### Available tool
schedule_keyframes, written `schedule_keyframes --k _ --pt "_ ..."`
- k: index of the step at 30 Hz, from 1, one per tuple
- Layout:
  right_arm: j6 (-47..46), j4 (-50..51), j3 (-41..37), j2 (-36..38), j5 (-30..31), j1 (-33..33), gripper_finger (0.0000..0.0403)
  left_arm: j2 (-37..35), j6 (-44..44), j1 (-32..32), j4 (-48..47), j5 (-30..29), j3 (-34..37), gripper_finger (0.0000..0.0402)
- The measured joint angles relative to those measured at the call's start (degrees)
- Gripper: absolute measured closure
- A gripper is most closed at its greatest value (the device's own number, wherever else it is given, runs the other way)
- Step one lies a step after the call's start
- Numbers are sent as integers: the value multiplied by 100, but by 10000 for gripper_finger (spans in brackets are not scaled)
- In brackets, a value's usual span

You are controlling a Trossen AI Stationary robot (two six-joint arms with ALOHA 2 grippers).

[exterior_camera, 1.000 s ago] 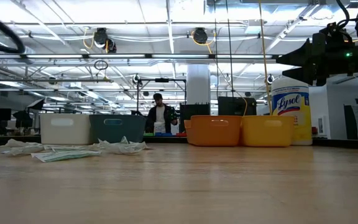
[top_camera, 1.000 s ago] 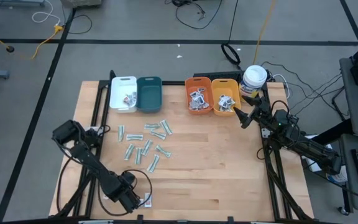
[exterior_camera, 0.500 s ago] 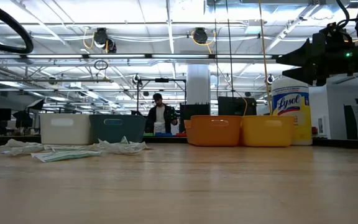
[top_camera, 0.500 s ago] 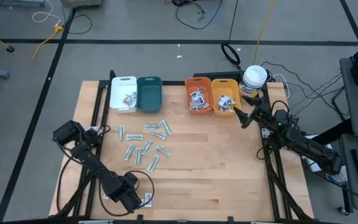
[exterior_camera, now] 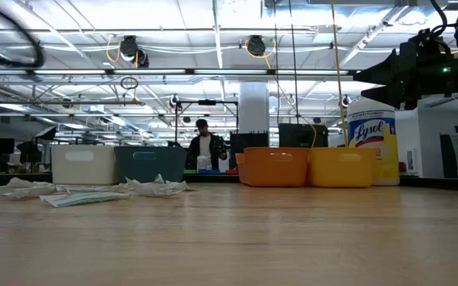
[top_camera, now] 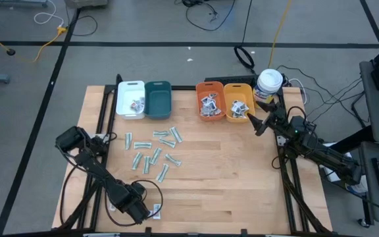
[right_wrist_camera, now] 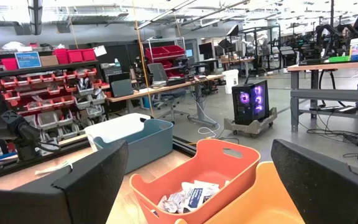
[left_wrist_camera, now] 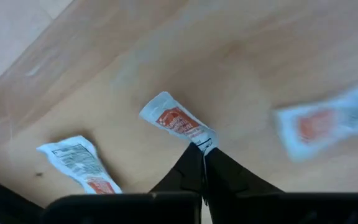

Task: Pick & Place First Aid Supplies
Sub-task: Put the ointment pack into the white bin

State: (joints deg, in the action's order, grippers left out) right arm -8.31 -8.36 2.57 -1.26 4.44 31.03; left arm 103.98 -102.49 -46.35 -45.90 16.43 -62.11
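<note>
Seen from above, the left end effector (top_camera: 139, 209) sat at the near left corner of the table (top_camera: 242, 191), low over a small packet (top_camera: 155, 212) near the near edge. A loose scatter of pale-green strips (top_camera: 155, 151) lay left of centre, well apart from that corner, their long axes pointing every which way. At the far edge stood the white bin (top_camera: 130, 99), teal bin (top_camera: 158, 99), orange bin (top_camera: 209, 100) and yellow bin (top_camera: 237, 101). Packets already lay in the white, orange and yellow ones; the teal one looked empty. By my judgement the sorting was partly done — the strips and the near-corner packets were left. The right end effector (top_camera: 254, 121) hung just beside the yellow bin, a white canister (top_camera: 268, 83) behind it.

From table height, the strips (exterior_camera: 86, 197) lay flat on the left in front of the bins, and a person (exterior_camera: 205, 149) stood far off in the room.

The left wrist view showed the fingers closed on one end of a red-printed packet (left_wrist_camera: 178, 123), its long axis running diagonally away from the tips. Two more packets lay on either side, one (left_wrist_camera: 79, 162) sharp, one (left_wrist_camera: 334, 121) blurred.

In the right wrist view the fingers stood wide apart, holding nothing — beside the yellow bin (right_wrist_camera: 197, 177).
</note>
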Motion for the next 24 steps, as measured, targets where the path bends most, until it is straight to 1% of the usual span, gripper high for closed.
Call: schedule_keyframes --k 2,8,15,20,22,24 --pt "1 -1 2 0 -1 -2 11 -314 120 137 -153 -77 -5 396" --pt "1 0 2 0 -1 -2 11 -1441 701 682 -884 -718 -14 397" --pt "1 0 1 1 0 -1 11 -2683 1477 1387 -1704 -853 -24 399" --pt "-1 0 1 0 -1 -2 11 -3235 1870 1761 -2223 -852 -24 399" --pt "1 0 2 0 -1 -2 11 -3325 1989 1958 -2353 -848 -24 399" --pt "1 0 1 0 -1 -2 11 -3349 2217 2295 -2446 -850 -24 399"
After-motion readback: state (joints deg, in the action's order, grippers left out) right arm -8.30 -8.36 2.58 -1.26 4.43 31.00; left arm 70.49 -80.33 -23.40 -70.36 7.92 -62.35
